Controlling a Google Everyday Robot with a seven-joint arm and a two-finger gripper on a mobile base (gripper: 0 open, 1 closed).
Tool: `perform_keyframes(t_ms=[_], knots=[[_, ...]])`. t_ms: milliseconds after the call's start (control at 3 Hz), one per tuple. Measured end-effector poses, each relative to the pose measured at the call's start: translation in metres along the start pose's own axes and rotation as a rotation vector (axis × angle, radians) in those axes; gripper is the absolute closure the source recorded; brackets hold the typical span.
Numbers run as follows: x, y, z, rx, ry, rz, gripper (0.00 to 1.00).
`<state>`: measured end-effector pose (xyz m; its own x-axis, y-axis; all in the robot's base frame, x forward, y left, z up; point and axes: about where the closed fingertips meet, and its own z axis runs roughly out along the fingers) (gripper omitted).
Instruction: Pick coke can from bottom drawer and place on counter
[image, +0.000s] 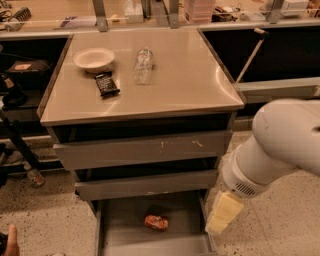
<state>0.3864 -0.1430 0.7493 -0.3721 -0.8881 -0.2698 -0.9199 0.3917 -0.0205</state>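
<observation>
Glossy counter (190, 80), matt hand (218, 226) beside bottom drawer (125, 222)

Front of bottom drawer (125, 220) running off lower edge. Pale gripper (223, 214) hanging at drawer's right wall, covering part of it. White arm (280, 145) running off right edge. Markings on coke can (156, 222) proving too small to read.
</observation>
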Motion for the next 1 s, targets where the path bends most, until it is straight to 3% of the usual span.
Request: perform_keyframes(t_ms=[333, 667, 1000], knots=[[0.016, 0.006, 0.079, -0.043, -0.023, 0.073, 0.00], [0.011, -0.005, 0.095, -0.020, -0.067, 0.089, 0.00], [0.010, -0.005, 0.094, -0.017, -0.067, 0.088, 0.00]])
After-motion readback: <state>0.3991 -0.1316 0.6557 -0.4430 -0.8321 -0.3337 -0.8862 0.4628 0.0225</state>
